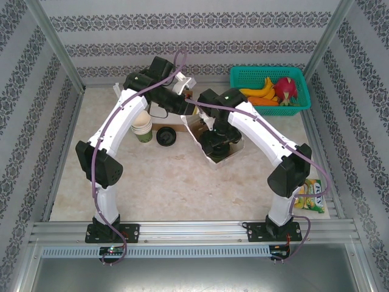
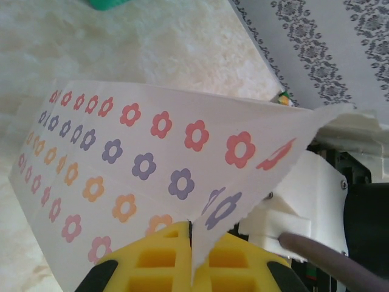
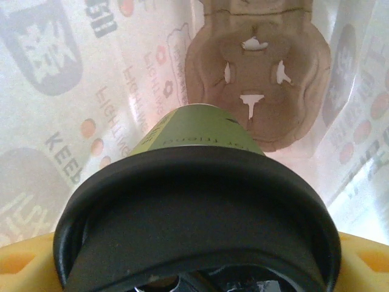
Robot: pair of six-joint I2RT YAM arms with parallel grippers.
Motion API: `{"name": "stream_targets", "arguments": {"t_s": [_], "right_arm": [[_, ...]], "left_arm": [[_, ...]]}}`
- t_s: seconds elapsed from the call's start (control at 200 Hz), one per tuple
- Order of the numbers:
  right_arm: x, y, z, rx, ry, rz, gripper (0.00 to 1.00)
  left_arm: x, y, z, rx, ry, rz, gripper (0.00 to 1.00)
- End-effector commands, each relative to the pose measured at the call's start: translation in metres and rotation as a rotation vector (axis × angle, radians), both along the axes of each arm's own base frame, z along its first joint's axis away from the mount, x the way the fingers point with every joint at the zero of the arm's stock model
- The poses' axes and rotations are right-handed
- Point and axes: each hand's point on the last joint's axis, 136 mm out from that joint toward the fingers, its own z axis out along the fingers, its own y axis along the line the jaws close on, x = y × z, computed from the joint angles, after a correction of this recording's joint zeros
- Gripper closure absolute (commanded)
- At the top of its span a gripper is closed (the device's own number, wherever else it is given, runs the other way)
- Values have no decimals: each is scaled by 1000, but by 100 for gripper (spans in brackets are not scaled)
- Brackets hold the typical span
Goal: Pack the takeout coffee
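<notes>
Two grips: left hand [image 2: 191, 243] pinched on the paper bag [image 2: 152, 152] rim, right hand [image 1: 217, 143] clamped around the takeout coffee [image 3: 197, 201] inside it, carrier [image 3: 255, 79] at 12 o'clock. Likely light and crushable; grip gently just under its rim.

Takeout coffee [image 3: 197, 213], green cup, black lid on, inside the white printed bag [image 3: 91, 121]

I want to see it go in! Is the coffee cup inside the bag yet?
Inside. The bag's printed walls surround the coffee cup, with a cardboard tray beyond it at the bottom.
</notes>
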Motion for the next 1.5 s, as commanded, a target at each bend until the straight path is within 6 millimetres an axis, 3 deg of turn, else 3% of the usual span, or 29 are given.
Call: {"name": "stream_targets", "arguments": {"t_s": [0.0, 0.185, 0.335, 0.465, 0.56, 1.009, 1.494], "right_arm": [[-32, 9, 21, 69, 72, 29, 47], [-52, 3, 27, 76, 94, 33, 48], [-26, -2, 13, 35, 6, -14, 47], [-2, 3, -1, 18, -76, -27, 48], [6, 10, -10, 28, -107, 1, 49], [-6, -5, -46, -48, -54, 38, 49], [-7, -2, -50, -26, -38, 24, 50]], "left_arm": [[-25, 6, 20, -60, 65, -21, 100], [-35, 7, 9, -67, 118, -20, 100], [-31, 13, -12, -9, 139, 10, 100], [-29, 15, -14, 8, 117, 26, 98], [-27, 16, -16, 16, 109, 27, 98], [-17, 23, -27, 76, 95, 67, 100], [-11, 23, -22, 70, 46, 72, 100]]}}
